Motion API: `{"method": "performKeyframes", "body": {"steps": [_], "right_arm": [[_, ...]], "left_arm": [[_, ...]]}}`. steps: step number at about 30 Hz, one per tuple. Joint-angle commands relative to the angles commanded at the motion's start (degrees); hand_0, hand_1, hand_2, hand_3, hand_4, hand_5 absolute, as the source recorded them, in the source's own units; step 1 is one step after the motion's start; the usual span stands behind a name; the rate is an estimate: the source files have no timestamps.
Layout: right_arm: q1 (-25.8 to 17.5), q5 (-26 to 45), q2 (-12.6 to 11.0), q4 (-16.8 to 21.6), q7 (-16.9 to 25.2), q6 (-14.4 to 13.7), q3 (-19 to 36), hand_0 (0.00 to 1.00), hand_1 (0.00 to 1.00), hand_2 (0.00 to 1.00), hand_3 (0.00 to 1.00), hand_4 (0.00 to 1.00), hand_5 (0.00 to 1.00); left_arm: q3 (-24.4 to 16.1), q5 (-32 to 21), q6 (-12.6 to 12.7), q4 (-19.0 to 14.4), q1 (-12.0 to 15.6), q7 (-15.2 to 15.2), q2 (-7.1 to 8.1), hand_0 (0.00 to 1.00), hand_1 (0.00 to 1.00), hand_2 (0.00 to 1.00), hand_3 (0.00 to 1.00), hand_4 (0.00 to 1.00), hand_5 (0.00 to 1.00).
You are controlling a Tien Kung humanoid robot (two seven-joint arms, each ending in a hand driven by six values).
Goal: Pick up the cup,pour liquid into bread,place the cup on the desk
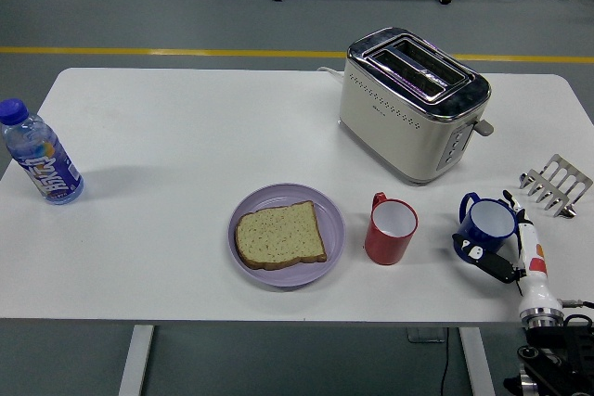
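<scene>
The robot's right hand point(506, 246) was at the near right part of the white table point(167, 146). Its fingers point(476, 252) were opening around the blue cup point(486, 225), letting it go. One finger went up the far right side of the cup, and dark fingertips were by the near left side. The cup was upright, with its handle pointing up and to the left, away from the hand. It stood on the table.

A red cup point(390, 229) stood just to the left of the hand. Farther left was a purple plate point(278, 271) with a slice of bread point(278, 235) on it. A toaster point(411, 104) sat behind the hand, farther back on the table. A small metal rack point(555, 184) was near the hand, back and to the right. A water bottle point(39, 153) stood far away to the left.
</scene>
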Motion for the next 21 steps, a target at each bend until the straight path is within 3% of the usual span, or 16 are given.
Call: {"method": "performKeyframes", "body": {"steps": [21], "right_arm": [[-2.16,-4.51,-1.1,5.93,-2.04,-0.92,2.04,0.963,0.832,0.946,0.998,0.998,0.119]], "left_arm": [[-0.04,0.18,-0.1,-0.03,0.05,0.06,0.0,0.679,0.683,0.698,0.542,0.251,0.998]]}}
